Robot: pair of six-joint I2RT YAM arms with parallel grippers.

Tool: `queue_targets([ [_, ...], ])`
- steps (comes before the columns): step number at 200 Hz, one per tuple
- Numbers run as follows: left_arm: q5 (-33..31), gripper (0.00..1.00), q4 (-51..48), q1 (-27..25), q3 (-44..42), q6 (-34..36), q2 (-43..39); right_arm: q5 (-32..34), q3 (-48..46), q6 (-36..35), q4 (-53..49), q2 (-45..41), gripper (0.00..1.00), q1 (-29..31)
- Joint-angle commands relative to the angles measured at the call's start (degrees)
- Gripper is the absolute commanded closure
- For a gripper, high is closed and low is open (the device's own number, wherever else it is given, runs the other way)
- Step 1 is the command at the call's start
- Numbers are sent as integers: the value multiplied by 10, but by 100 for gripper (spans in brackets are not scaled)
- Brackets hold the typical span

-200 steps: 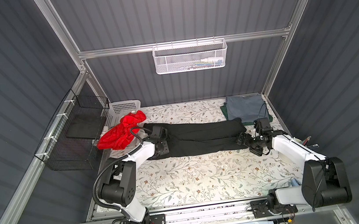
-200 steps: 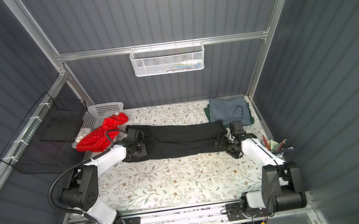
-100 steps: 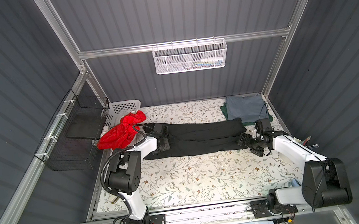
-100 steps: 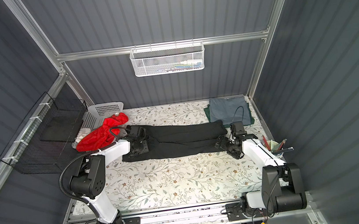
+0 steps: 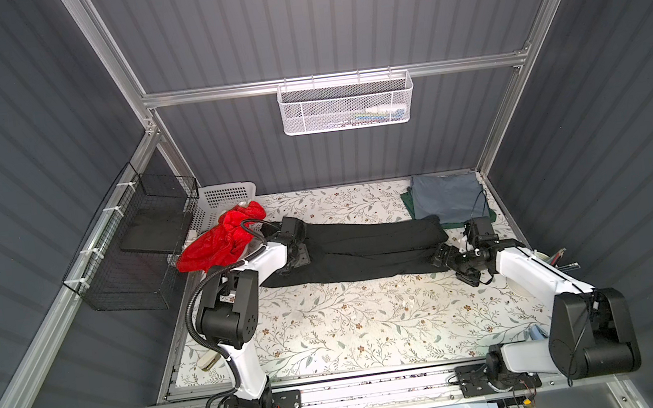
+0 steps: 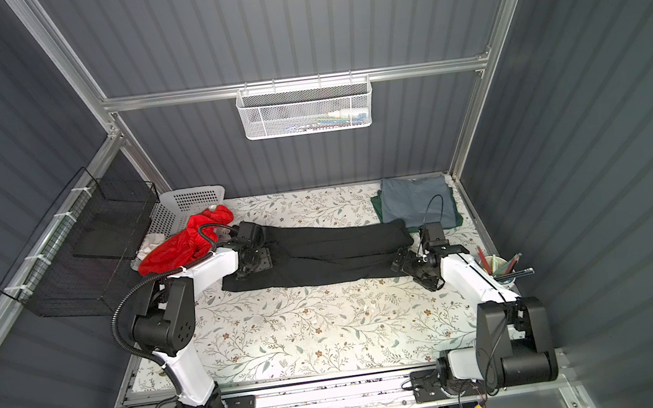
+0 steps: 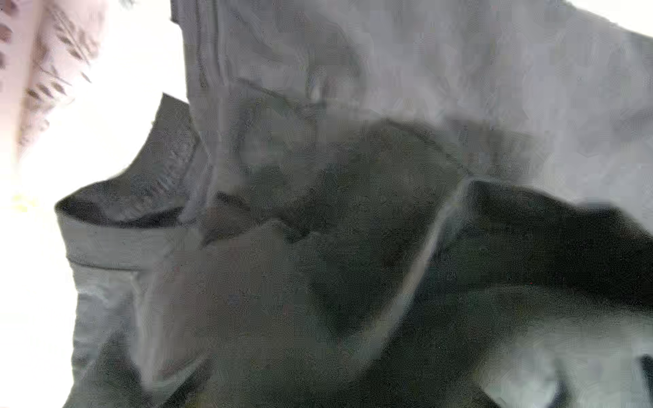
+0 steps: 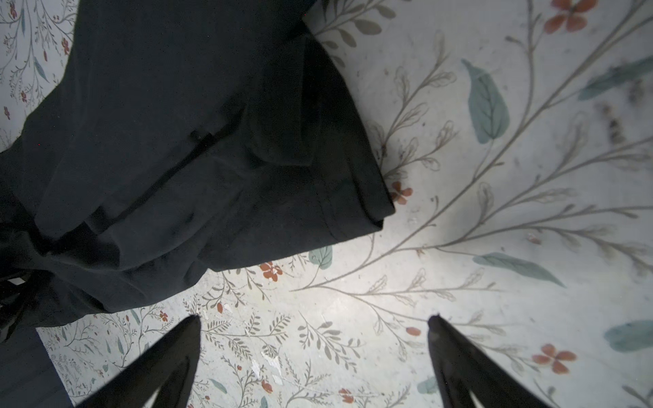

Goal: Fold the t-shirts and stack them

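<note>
A black t-shirt [image 5: 363, 247] [image 6: 330, 250] lies folded into a long strip across the middle of the floral table [image 5: 351, 327]. My left gripper [image 5: 299, 254] [image 6: 258, 259] rests low on the strip's left end. In the left wrist view blurred black t-shirt cloth [image 7: 353, 247] fills the frame and hides the jaws. My right gripper [image 5: 444, 260] [image 8: 314, 325] stands open over bare table just short of the black t-shirt's right end [image 8: 176, 141], with nothing between its fingers. A red t-shirt [image 5: 220, 242] lies crumpled at the left. A blue-grey t-shirt [image 5: 447, 199] lies folded on a dark green one [image 5: 408, 204] at the back right.
A white perforated basket [image 5: 223, 196] sits at the back left under the red cloth. Black wire baskets [image 5: 141, 243] hang on the left wall and a white mesh basket [image 5: 347, 104] on the back wall. A cup of pencils [image 6: 499, 267] stands at the right edge.
My left arm's elbow has swung up and inward while its gripper stayed at the strip's left end. The right arm has hardly moved.
</note>
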Motion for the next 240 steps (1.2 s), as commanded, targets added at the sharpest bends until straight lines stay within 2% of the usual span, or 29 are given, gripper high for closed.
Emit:
queue_targets([
  [1,-10,28,-13,4,26,8,7,-2,-11,-6,-7,-12,1,-3],
  [37,-13,29,2,9,45,13,28,-5,-2,-16,-18,-13,1,-4],
  [85,-61,29,14,19,102,52,88,-1,-2,-17,-25,-14,1,-4],
  [112,-111,28,-27,22,187,57,118,18,-9,-16,-27,-10,1,-4],
  [125,-123,27,-57,21,214,51,105,29,-6,-16,-35,-2,1,-4],
  [156,-84,17,28,21,114,32,-21,45,-10,-10,-31,10,1,-4],
  [179,-38,12,48,21,27,17,-83,42,-11,0,-21,24,4,-4],
  [211,11,12,66,21,-51,0,-98,36,-16,19,13,42,15,-3],
  [240,8,10,67,22,-79,0,-72,39,-16,29,40,63,21,-2],
])
